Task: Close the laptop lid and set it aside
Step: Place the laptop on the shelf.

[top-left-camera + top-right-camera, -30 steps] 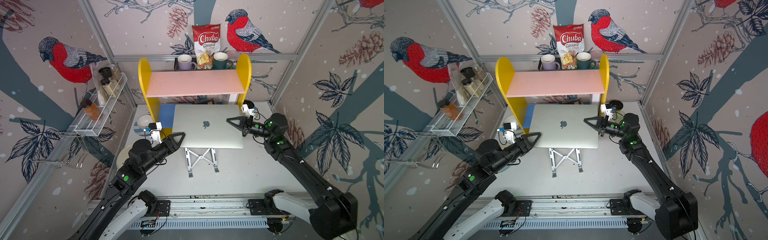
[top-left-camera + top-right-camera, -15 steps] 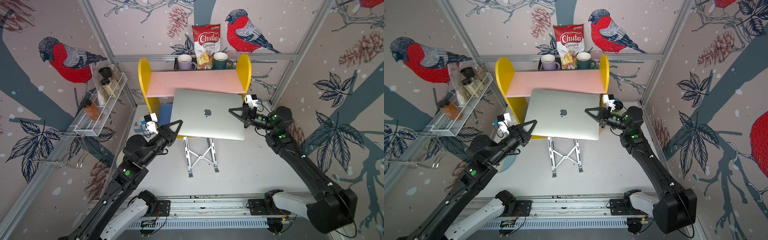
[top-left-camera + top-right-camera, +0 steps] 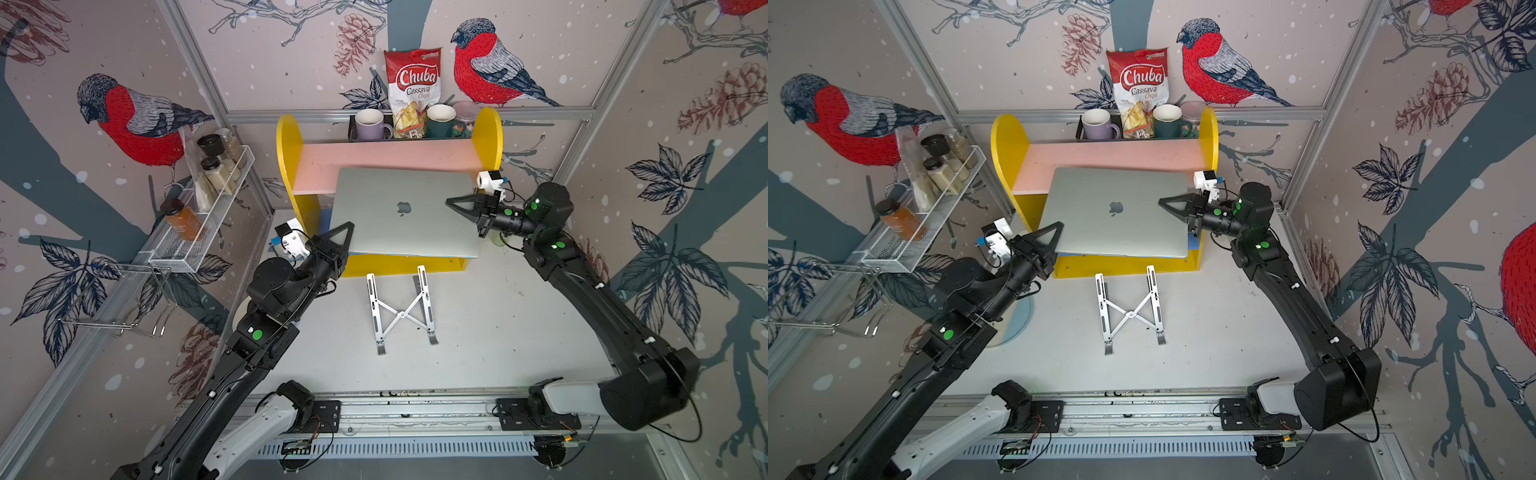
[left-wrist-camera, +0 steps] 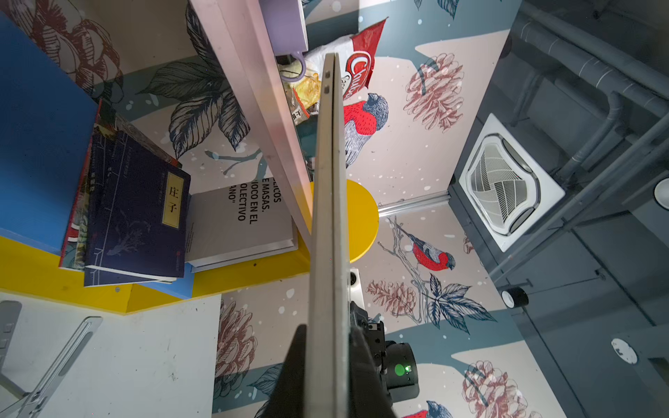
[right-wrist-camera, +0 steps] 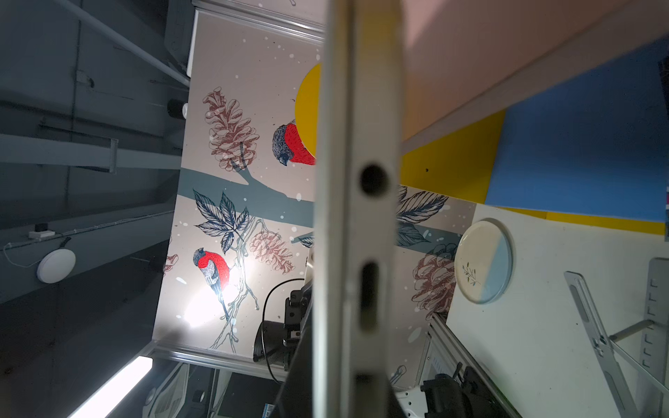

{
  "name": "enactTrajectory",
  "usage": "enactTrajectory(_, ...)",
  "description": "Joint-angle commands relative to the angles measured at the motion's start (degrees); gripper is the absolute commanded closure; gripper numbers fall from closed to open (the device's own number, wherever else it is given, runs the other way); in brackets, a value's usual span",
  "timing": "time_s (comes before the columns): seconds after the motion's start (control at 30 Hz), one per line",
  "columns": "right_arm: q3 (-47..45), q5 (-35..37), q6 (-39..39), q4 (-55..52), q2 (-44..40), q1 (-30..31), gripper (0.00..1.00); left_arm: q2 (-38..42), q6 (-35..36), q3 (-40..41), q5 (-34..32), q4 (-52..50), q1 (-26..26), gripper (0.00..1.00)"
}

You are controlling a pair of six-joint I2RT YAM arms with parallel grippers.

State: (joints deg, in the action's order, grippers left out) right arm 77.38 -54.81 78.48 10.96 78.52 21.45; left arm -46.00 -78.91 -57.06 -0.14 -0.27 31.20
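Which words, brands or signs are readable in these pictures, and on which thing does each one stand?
"Chuba Cassava Chips": chip bag.
Apple logo, wordless: lid of the laptop.
"庄子": yellow label on the dark blue book, left wrist view.
"E MASAS.", "EN EL", "OLECTIVO": grey book, its words cut off.
Small print low on the chip bag: too small to read.

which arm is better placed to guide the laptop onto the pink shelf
Right, probably. The right gripper is shut on the laptop midway along its side, nearer the pink shelf; the left gripper clamps only the near corner, so it should just support.
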Motion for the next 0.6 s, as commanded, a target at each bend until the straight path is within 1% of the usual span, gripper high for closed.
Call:
enactTrajectory(0.0,3.3,6.3,-3.6,-2.0,1.7,1.1,0.93,-1.6,1.6,-0.4,4.0,-1.2,-0.1,1.0)
enactTrajectory(0.1,5.7,7.4,-4.1,-4.4,3.1,1.2,0.92,-2.7,-0.2,-0.7,3.0,0.1,-0.6,1.0)
enactTrajectory(0.17,6.4,8.2,-4.5,-5.5,3.5,1.2,0.9,-3.2,-1.3,-0.7,2.6,0.6,-1.1,1.0)
enactTrajectory(0.33,6.7,10.3,-5.3,-8.3,3.5,1.2,0.69,-3.1,-3.5,0.9,0.9,2.5,-2.0,1.0)
enactTrajectory(0.47,6.1,11.6,-5.1,-8.7,3.2,1.3,0.58,-2.6,-3.8,1.5,-0.3,2.8,-2.6,1.0)
enactTrajectory(0.57,5.7,12.3,-4.8,-8.4,2.9,1.5,0.52,-3.0,-4.0,1.5,-0.4,3.6,-3.0,1.0)
